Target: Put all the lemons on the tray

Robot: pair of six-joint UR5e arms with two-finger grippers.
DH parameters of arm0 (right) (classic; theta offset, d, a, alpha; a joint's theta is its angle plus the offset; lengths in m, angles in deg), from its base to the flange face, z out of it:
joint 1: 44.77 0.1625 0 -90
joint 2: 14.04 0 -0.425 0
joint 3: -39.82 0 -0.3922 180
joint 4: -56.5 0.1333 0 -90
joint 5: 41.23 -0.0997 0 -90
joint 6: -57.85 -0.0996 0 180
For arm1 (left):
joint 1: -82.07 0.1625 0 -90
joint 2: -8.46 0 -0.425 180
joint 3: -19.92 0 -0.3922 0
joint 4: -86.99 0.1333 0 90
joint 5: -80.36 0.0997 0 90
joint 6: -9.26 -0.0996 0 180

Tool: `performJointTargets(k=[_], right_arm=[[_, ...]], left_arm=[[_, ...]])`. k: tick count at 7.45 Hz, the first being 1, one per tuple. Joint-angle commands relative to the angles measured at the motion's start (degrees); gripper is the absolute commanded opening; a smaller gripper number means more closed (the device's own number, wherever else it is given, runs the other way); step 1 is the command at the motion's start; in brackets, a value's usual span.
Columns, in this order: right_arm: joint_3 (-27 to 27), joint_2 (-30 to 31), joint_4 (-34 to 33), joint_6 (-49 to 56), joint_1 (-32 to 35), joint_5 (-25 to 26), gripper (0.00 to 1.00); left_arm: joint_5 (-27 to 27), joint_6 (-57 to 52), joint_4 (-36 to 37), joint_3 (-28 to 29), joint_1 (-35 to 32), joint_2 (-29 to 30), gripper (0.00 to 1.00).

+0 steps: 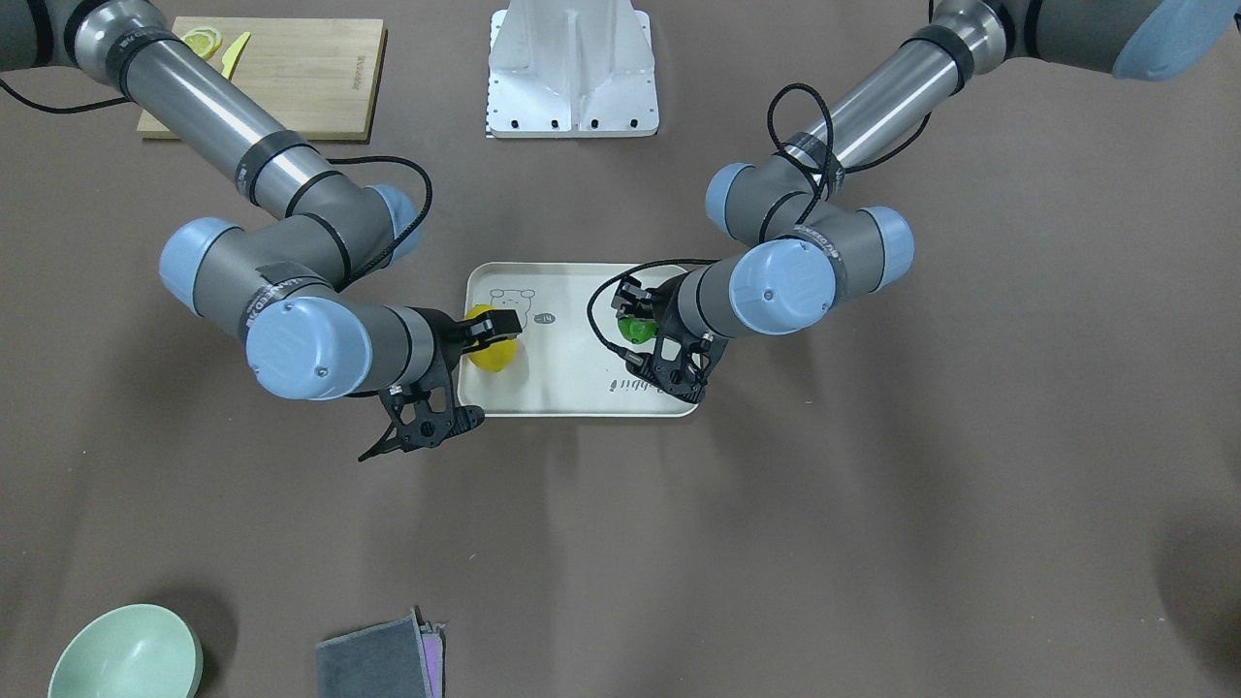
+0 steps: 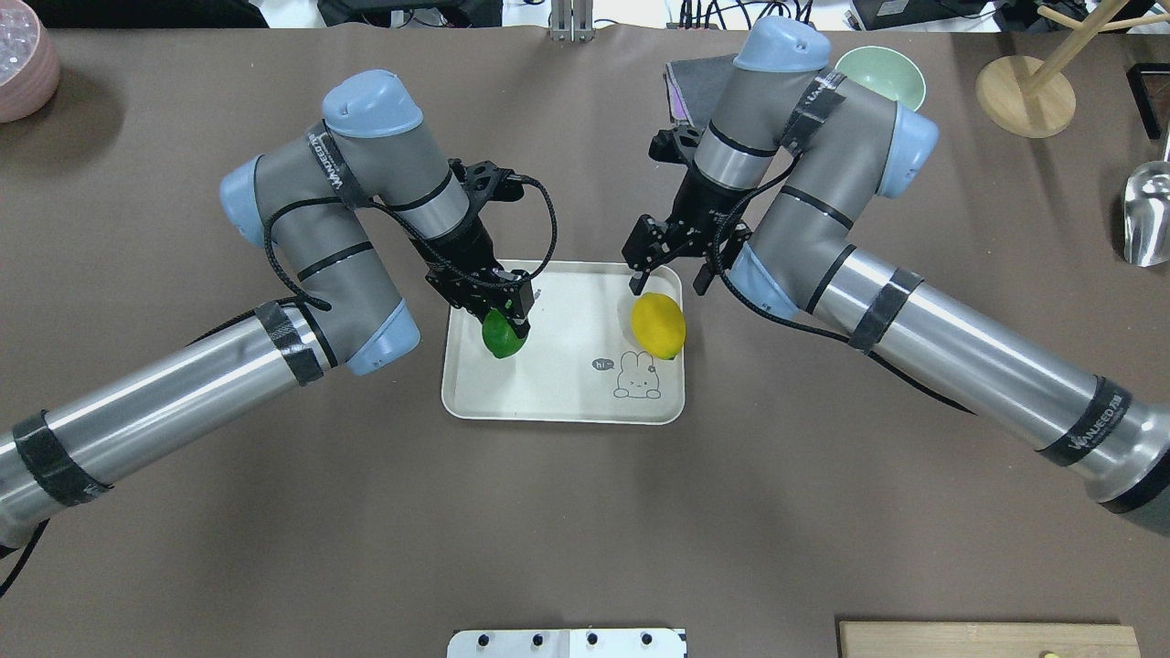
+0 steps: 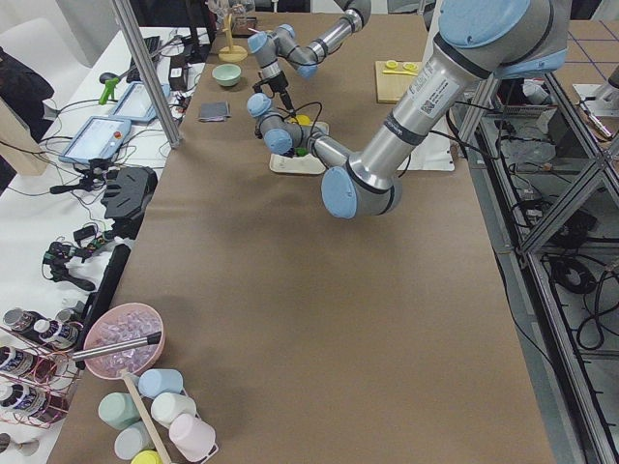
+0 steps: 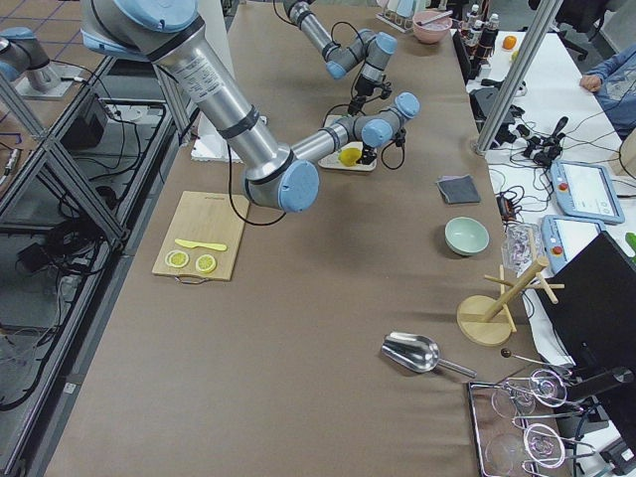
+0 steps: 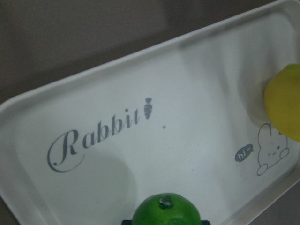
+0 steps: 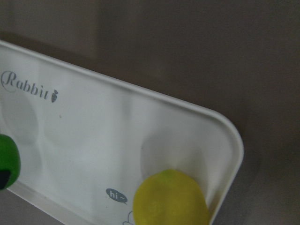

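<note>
The off-white tray (image 2: 567, 407) with the rabbit drawing lies at the table's middle. The yellow lemon (image 2: 658, 326) rests on its right part, free of any finger. My right gripper (image 2: 665, 277) is open and hovers just above and behind it. The green lemon (image 2: 501, 338) is over the tray's left part, between the fingers of my left gripper (image 2: 505, 320), which is shut on it. The left wrist view shows the green lemon (image 5: 166, 209) low and close, and the yellow one (image 5: 283, 105) at the right. The right wrist view shows the yellow lemon (image 6: 171, 198) near the tray's corner (image 6: 229, 140).
A wooden cutting board (image 1: 291, 73) with lemon slices (image 1: 202, 41) and a yellow knife (image 1: 233, 53) lies near the robot's base (image 1: 572, 73). A green bowl (image 2: 880, 75), grey cloth (image 1: 383, 659), wooden stand (image 2: 1024, 91) and metal scoop (image 2: 1147, 215) stand far right.
</note>
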Motion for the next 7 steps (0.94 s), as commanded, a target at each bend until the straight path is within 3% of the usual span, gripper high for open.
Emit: performJointTargets(k=[1, 2, 4, 7], right_arm=[[-0.31, 2.2, 0.02, 0.61, 6.71, -3.53, 1.0], [-0.84, 4.65, 1.41, 2.62, 9.35, -5.55, 1.0], [-7.48, 13.94, 3.1, 3.51, 12.7, -6.53, 1.0], [-19.18, 29.78, 3.18, 4.22, 15.79, -5.31, 0.99]], left_arm=[[0.11, 1.56, -1.87, 0.12, 0.0, -0.32, 0.99], [0.11, 3.57, -2.15, -0.05, -0.09, -0.59, 0.99], [0.11, 3.24, -2.77, -1.1, -4.28, -4.26, 0.99], [1.69, 2.54, 5.28, -6.53, -16.23, -9.72, 0.99]])
